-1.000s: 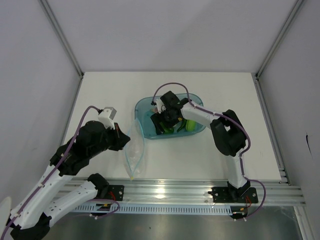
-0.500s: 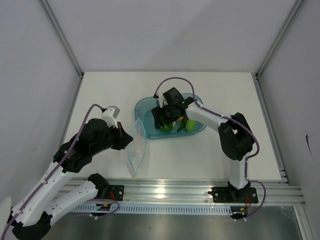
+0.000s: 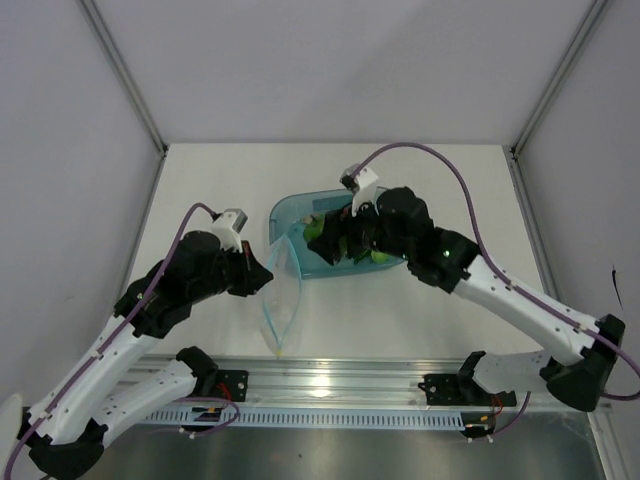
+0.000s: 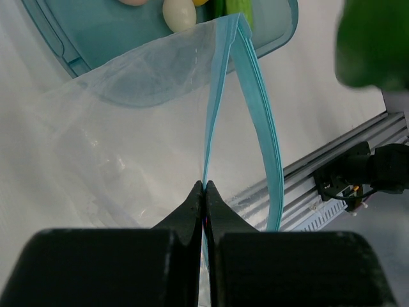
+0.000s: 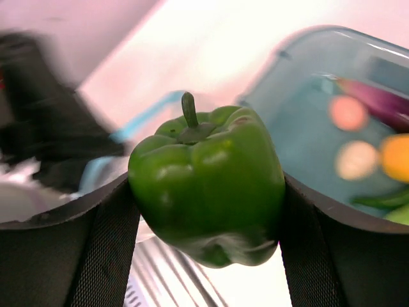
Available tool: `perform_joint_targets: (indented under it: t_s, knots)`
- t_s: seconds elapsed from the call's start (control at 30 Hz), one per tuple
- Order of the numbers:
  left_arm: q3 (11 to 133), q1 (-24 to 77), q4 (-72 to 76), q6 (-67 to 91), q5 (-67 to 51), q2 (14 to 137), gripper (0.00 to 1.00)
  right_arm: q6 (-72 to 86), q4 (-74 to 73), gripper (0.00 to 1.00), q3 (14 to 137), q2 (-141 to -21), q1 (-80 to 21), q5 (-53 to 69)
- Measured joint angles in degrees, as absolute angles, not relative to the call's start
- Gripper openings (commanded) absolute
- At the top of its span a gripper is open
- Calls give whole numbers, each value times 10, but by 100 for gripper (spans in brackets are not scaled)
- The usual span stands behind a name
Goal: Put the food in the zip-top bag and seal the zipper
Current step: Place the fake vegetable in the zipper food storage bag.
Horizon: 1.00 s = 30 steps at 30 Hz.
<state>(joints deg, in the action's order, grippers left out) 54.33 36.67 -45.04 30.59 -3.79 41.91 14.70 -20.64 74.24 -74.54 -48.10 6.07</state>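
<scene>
Right wrist view: a green toy pepper [image 5: 206, 173] is gripped by the right gripper [image 5: 208, 217], with the teal tray [image 5: 294, 89] beyond it. In the left wrist view, one lip of the zipper [image 4: 219, 109] is pinched by the clenched left gripper [image 4: 204, 188], so the zip-top bag [image 4: 128, 109] gapes ahead of it. The pepper should be carried over that gap, lowered well inside, then released; the pinched lip should be held steady.

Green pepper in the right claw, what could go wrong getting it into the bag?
The bag's mouth gapes only narrowly, and the pepper looks bulky, so it could snag on the teal strip. The left claw pinches just one thin edge of that strip; a bump might tug it free.
</scene>
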Motion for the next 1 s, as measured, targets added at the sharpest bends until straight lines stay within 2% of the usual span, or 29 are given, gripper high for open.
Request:
perform_joint_targets:
  t_s: [0.17, 0.4, 0.57, 0.73, 1.0]
  knots:
    - [543, 366, -447, 306, -48, 420, 1, 161, -174, 2, 705, -672, -615, 38]
    - [543, 362, -440, 310, -63, 424, 1, 175, -128, 1, 679, -685, -699, 3]
    - [543, 362, -437, 315, -69, 423, 1, 200, -68, 0, 648, -718, -728, -44]
    - [542, 359, -437, 316, -76, 416, 1, 243, -58, 0, 634, -746, -743, -145]
    - [536, 354, -432, 321, -80, 396, 0, 306, -84, 7, 634, -764, -744, -244]
